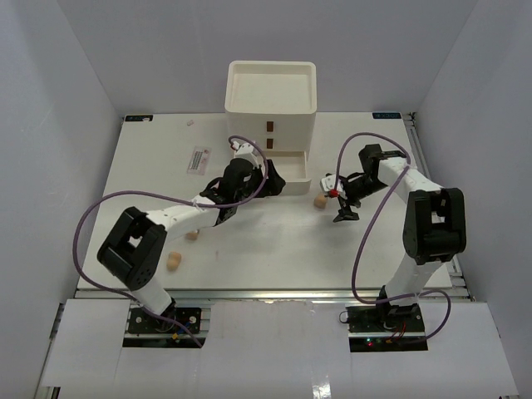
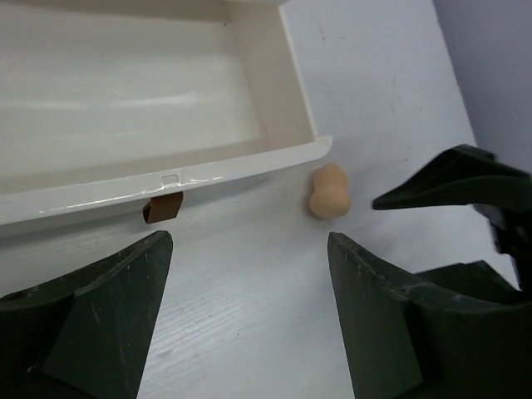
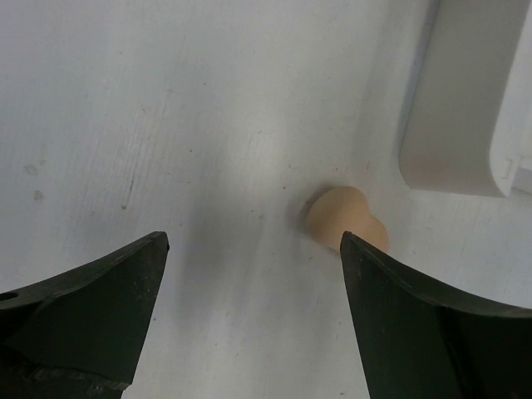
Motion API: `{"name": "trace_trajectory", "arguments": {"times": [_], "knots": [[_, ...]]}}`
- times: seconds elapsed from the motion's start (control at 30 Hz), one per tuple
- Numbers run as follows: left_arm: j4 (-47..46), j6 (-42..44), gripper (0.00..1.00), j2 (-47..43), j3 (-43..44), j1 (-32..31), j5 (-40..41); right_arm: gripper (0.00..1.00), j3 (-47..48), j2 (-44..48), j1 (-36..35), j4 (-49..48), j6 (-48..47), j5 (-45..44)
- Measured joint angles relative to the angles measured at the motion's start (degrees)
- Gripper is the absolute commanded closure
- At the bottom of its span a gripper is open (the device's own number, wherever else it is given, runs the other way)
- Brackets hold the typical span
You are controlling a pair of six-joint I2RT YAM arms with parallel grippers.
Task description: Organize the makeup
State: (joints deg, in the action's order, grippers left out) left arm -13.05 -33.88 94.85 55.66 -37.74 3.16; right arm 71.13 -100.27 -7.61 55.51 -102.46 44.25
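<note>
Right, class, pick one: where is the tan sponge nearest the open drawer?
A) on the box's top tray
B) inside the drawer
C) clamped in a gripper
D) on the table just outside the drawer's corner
D: the sponge lies on the table just past the front corner of the open drawer, outside its wall.

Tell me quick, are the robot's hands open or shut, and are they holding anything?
Left gripper: open, holding nothing, by the open drawer.
Right gripper: open, holding nothing, tan sponge just ahead.
</note>
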Motion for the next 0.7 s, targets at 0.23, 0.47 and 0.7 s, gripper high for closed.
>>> {"name": "trace_trajectory", "arguments": {"times": [0.23,0.47,0.7], "knots": [[7.5,0.45,0.13,-10.6,-0.77,0.15,-0.69,0.26,2.07,-5.22,-5.69,-7.89,5.11,-7.06],[18.61,-1.18,0.12,-26.51,-6.62,1.64,1.62,0.49,3.59,-7.96,-8.35,-15.89,13.14,-13.09],[29.19,-6.11,0.12,-42.28,-11.45,3.9,6.8,0.85,3.87,-9.72,-8.79,-18.57,17.1,-17.27]]}}
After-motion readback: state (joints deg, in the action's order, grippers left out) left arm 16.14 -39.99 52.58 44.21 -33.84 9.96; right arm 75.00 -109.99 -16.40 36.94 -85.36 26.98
